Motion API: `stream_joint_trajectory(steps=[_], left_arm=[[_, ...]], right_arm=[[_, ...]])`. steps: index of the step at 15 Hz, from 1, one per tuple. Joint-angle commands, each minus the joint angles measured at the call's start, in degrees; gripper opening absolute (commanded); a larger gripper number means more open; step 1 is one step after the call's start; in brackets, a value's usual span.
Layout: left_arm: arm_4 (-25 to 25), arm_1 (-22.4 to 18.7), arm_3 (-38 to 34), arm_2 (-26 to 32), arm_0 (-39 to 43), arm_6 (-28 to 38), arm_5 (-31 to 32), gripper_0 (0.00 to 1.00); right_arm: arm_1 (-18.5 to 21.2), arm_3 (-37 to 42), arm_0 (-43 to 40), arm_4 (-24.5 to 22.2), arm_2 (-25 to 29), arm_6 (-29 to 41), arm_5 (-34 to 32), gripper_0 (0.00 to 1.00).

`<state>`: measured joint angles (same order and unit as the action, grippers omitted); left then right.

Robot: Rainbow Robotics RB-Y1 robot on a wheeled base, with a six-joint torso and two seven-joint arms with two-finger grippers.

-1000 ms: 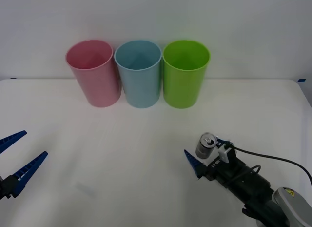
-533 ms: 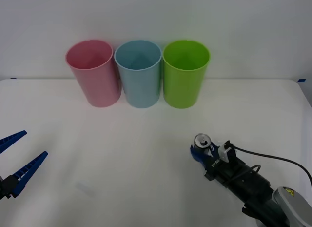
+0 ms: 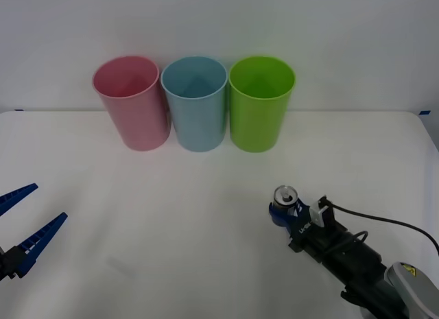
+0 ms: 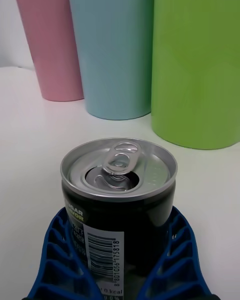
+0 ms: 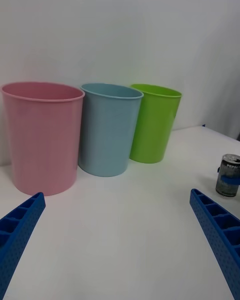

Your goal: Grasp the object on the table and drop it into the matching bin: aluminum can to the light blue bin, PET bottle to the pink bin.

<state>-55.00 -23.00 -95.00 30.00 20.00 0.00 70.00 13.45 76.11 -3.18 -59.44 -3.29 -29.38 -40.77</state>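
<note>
Here, the right gripper [image 3: 282, 213] clasps the aluminum can [image 3: 285, 199] upright between its blue fingers [image 4: 60, 260] on the table [image 3: 171, 216], near the lime green bin [image 3: 260, 103]. The left gripper [image 3: 24, 219] waits with fingers spread at the table's left edge.

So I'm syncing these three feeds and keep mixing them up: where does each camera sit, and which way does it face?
Front view: above the arms, looking forward and down at the table; left gripper open at the left edge, right gripper shut on the aluminum can.
Right wrist view: on the right wrist, facing the can over its own fingers.
Left wrist view: on the left wrist, facing the bins between its own fingers.
Shared: all show the pink bin, light blue bin, lime green bin and the can.
</note>
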Motion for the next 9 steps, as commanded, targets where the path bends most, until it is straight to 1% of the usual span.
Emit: stream_joint_trajectory(steps=[1,3,7,9], left_arm=[[0.00,0.00,0.00,0.00,0.00,0.00,0.00,1.00],[0.00,0.00,0.00,0.00,0.00,0.00,0.00,1.00],[0.00,0.00,0.00,0.00,0.00,0.00,0.00,1.00],[0.00,0.00,0.00,0.00,0.00,0.00,0.00,1.00]], right_arm=[[0.88,0.97,-0.24,1.87,0.04,0.38,-0.54,0.00],[1.84,3.00,-1.21,3.10,0.04,0.82,-0.54,0.00],[4.13,9.41,-3.76,5.21,-0.22,2.93,-0.27,0.00],[5.36,12.49,-4.20,5.30,-0.40,7.85,-0.27,0.00]])
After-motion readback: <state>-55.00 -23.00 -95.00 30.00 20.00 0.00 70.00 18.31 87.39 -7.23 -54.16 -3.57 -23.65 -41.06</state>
